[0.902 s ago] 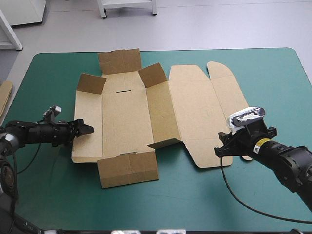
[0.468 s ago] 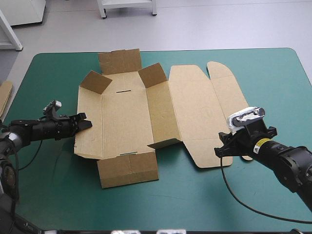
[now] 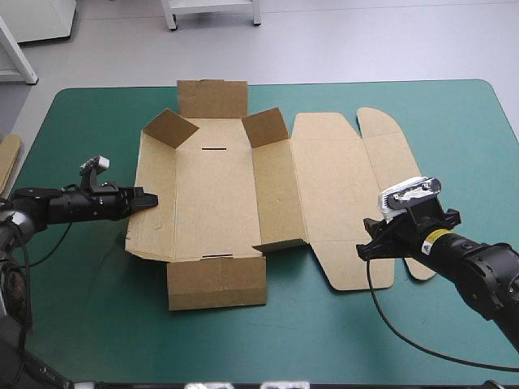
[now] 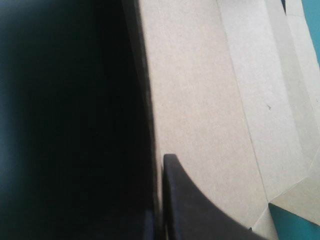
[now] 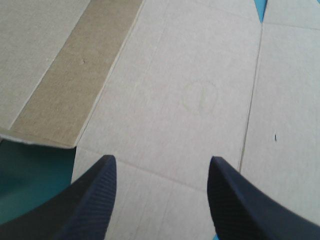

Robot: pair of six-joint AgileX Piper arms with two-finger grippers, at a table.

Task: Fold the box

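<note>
One cut sheet of brown board, the box [image 3: 235, 203], is lying opened out across the middle of the teal-green table [image 3: 308, 340]. Its lid panel [image 3: 336, 194] is stretching flat toward the right, its two far corner flaps [image 3: 170, 128] are standing up, and its left wall [image 3: 156, 215] is tilting up off the cover. The left gripper [image 3: 151, 197] is pinching that wall, its black fingers all but pressed together with the board between them. In the left wrist view one finger [image 4: 200, 210] is lying against the wall's inner face while the other is sitting in the shadow behind it. The right gripper [image 5: 161, 162] is waiting with its fingers spread apart over the near right part of the lid panel; whether it is touching the board cannot be told. An edge of more board [image 3: 8, 162] is showing at the table's left edge, well apart from the box. A small yellow sticker [image 3: 435, 237] is sitting on the right arm, its print too small to read. The board is carrying a short slot [image 3: 213, 149] and a faint ring mark [image 5: 200, 97]. Against the earlier pictures, the left fingers, then apart at the box's edge, are now gripping it, the wall is standing higher and the whole sheet is lying farther right. The right gripper is keeping its place.
</note>
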